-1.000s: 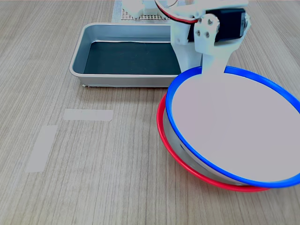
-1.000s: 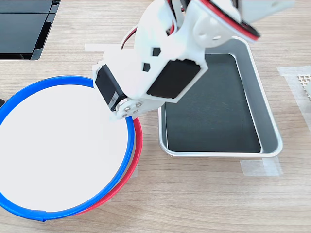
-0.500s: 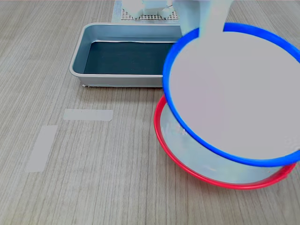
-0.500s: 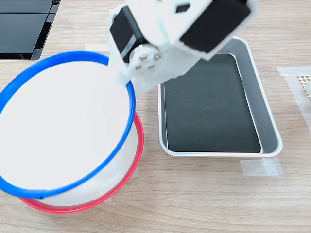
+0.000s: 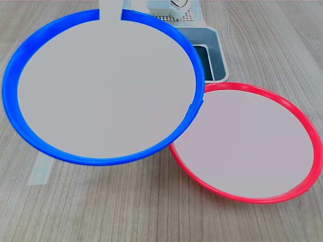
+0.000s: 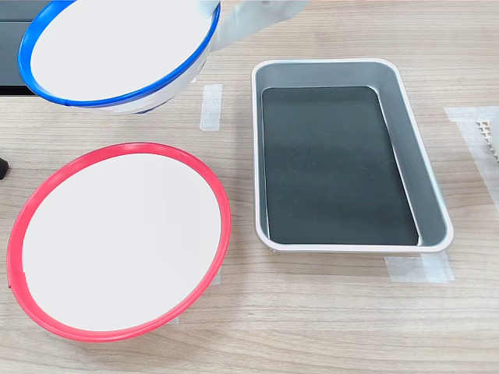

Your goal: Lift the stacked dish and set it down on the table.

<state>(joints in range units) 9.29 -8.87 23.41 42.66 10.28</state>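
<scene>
The stacked dish (image 5: pixel 106 85), a blue-rimmed plate with a pale centre, hangs tilted in the air, clear of the red-rimmed plate (image 5: pixel 247 143). In the second exterior view the stacked dish (image 6: pixel 117 47) is at the top left, beyond the red-rimmed plate (image 6: pixel 117 238), which lies flat on the table (image 6: pixel 312 312). My gripper (image 5: pixel 111 15) is shut on the dish's far rim, and only a white finger shows over the edge. In the second exterior view my gripper (image 6: pixel 214 19) holds the dish's right rim. The arm itself is out of view.
A grey metal tray (image 6: pixel 433 187) with a dark floor stands at the second exterior view's right, mostly hidden behind the dish as the tray (image 5: pixel 216 50) in the first exterior view. Pale tape strips (image 6: pixel 209 107) lie on the wood-grain table (image 5: pixel 126 212). A white mesh piece (image 6: pixel 487 128) sits at the right edge.
The blue-rimmed dish has risen off the red-rimmed plate and swung away to the first exterior view's left, toward the second exterior view's top. The red-rimmed plate now lies fully uncovered.
</scene>
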